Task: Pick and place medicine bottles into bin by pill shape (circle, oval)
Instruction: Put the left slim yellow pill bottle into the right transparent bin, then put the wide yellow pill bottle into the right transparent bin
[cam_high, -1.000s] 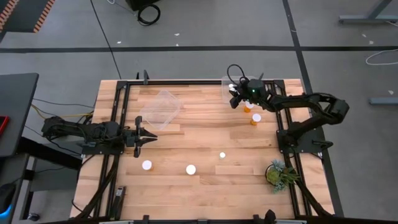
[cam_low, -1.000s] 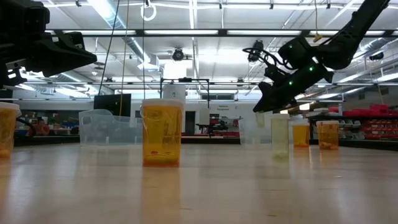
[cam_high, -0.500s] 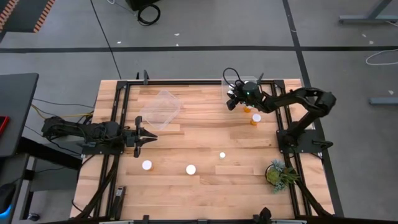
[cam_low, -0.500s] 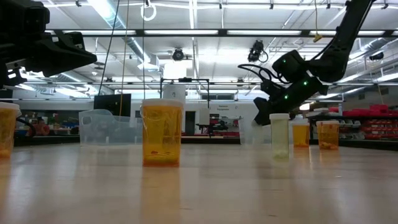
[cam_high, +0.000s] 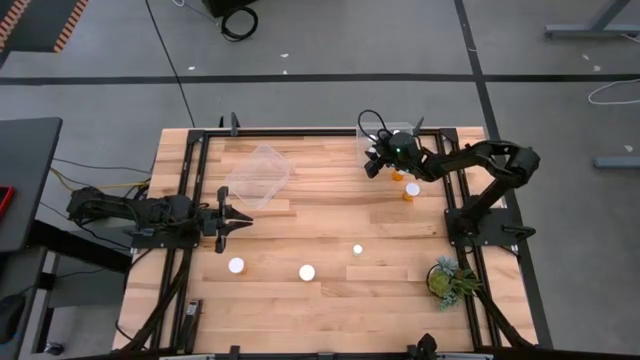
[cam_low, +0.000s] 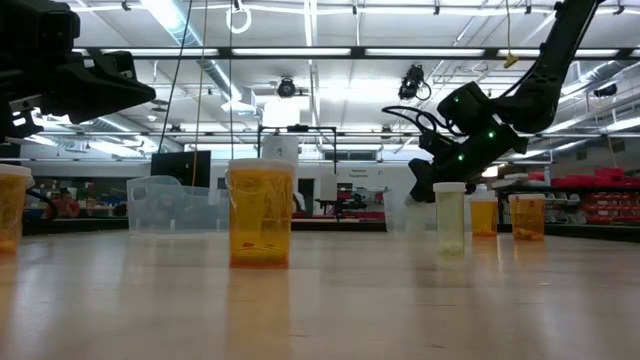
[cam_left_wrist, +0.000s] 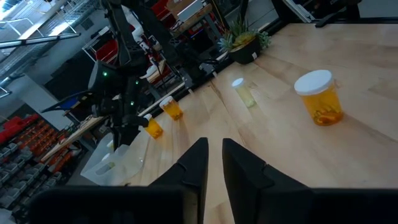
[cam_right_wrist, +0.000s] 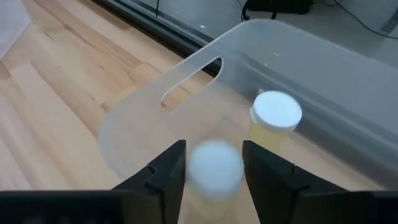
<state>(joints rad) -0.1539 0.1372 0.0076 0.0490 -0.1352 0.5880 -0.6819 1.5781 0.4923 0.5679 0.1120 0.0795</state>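
High view: the right gripper (cam_high: 377, 160) hovers over a clear bin (cam_high: 368, 136) at the table's (cam_high: 330, 215) far edge; the left gripper (cam_high: 238, 222), jaws slightly open, waits left. Right wrist view: a white-capped bottle (cam_right_wrist: 214, 169) sits between parted jaws, whether gripped or released unclear; 1 bottle (cam_right_wrist: 275, 119) stands inside.

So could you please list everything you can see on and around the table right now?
Bottles: seven, orange or pale yellow with white caps; three in a row mid-table, two beside the right arm, one inside the far bin, one blurred at the right gripper.
Bins: two, clear; one left of centre, one at the far edge.
Plant: one, green, right corner.
Table: one, pale wood.
Left gripper: jaws slightly open, waiting at left.
Right gripper: over the far bin.
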